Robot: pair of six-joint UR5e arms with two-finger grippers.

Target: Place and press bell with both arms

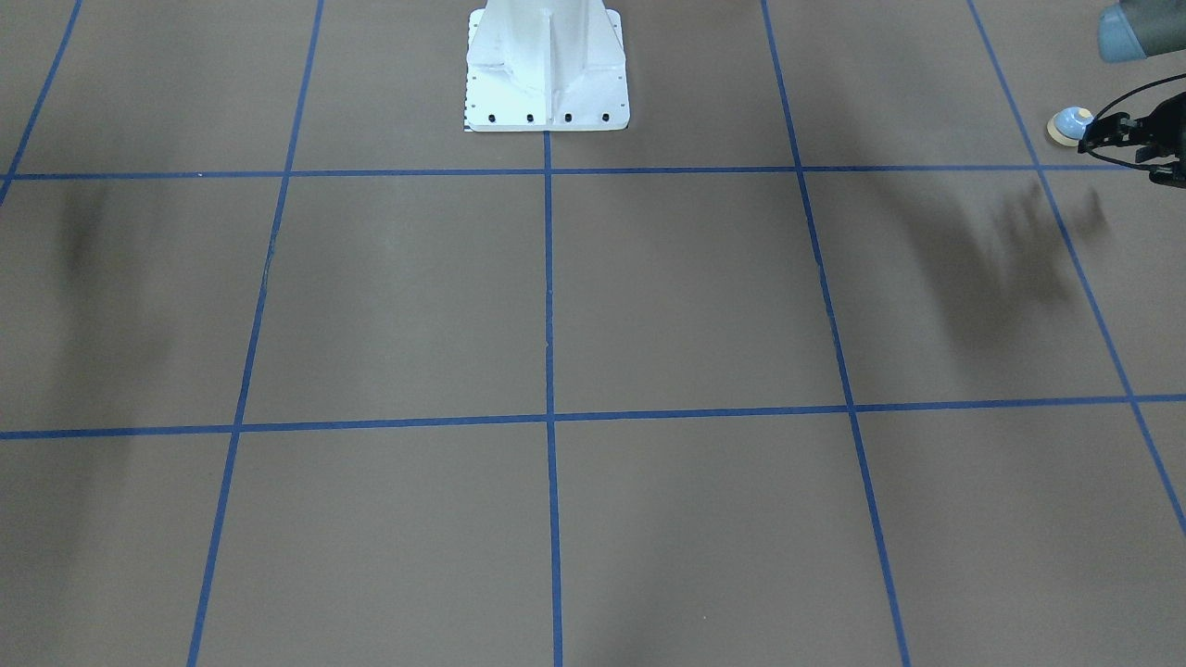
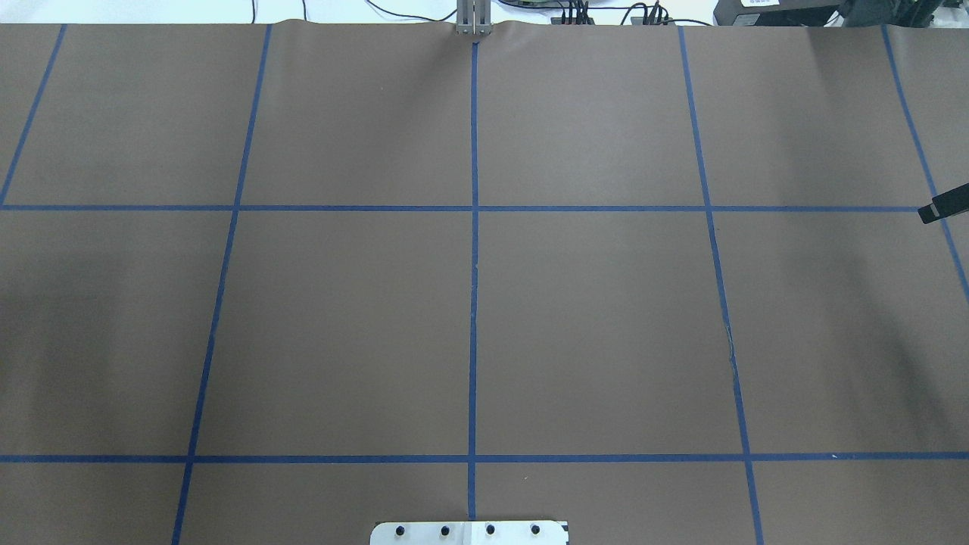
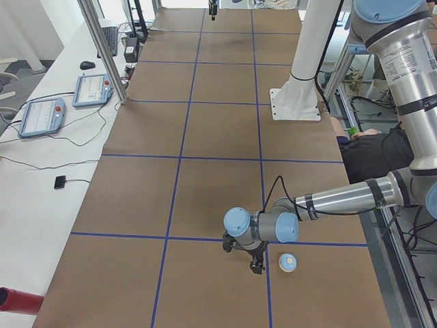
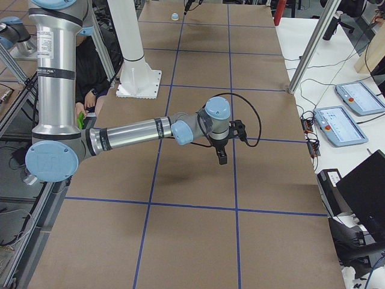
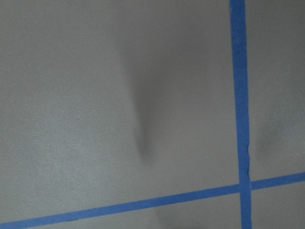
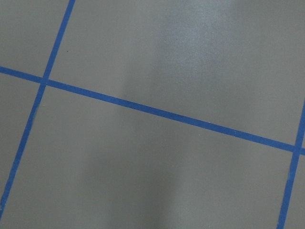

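Observation:
The small light-blue bell with its cream base stands on the brown table near the robot's left end; it also shows in the left side view and far off in the right side view. My left gripper hovers just beside the bell, apart from it, and its fingers are wide open and empty. My right gripper hangs over the table's other end, far from the bell, with its two black fingers wide open and pointing down. Both wrist views show only table and blue tape.
The white bolted pedestal stands at the robot's edge of the table. Blue tape lines divide the brown mat. Teach pendants and an aluminium post stand on the far side bench. A person sits by the pedestal.

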